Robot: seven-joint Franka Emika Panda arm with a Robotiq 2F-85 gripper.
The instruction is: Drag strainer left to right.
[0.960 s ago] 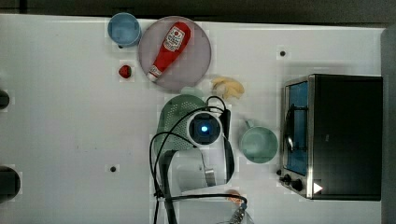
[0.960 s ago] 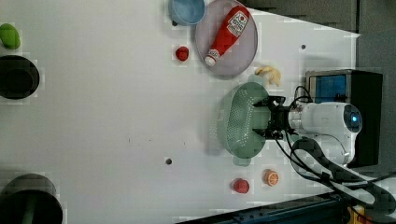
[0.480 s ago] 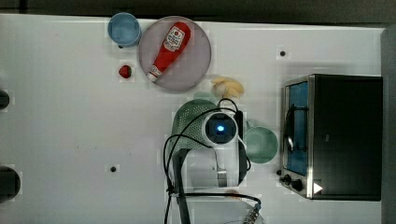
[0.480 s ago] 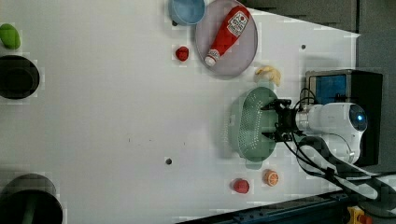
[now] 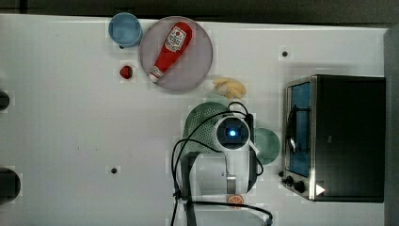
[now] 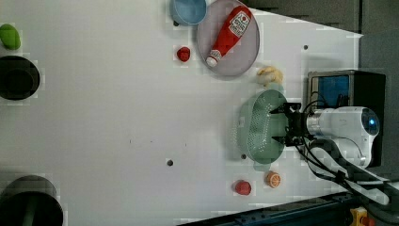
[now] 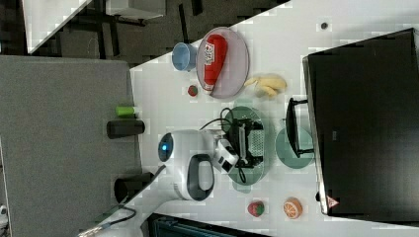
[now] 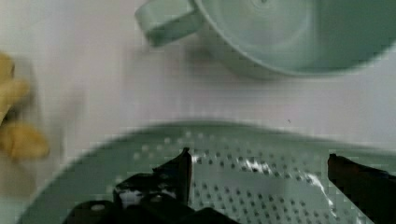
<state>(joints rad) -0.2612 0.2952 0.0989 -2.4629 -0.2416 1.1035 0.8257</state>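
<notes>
With the gripper (image 6: pixel 278 125) spread wide inside the strainer (image 6: pixel 259 128), further rightward dragging risks bumping the mug (image 5: pixel 266 145) just beside the strainer.

No legible text anywhere, not even on the ketchup bottle's (image 5: pixel 170 49) white label.

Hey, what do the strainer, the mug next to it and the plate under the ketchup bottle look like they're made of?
Strainer: likely plastic, matte pale mint green, with a thin wall dotted with small moulded holes.
Mug: glazed ceramic or glossy plastic, hard to tell; smooth mint green with a soft sheen inside in the wrist view.
Plate: probably plastic or melamine, flat grey and dull, with no glare.
</notes>
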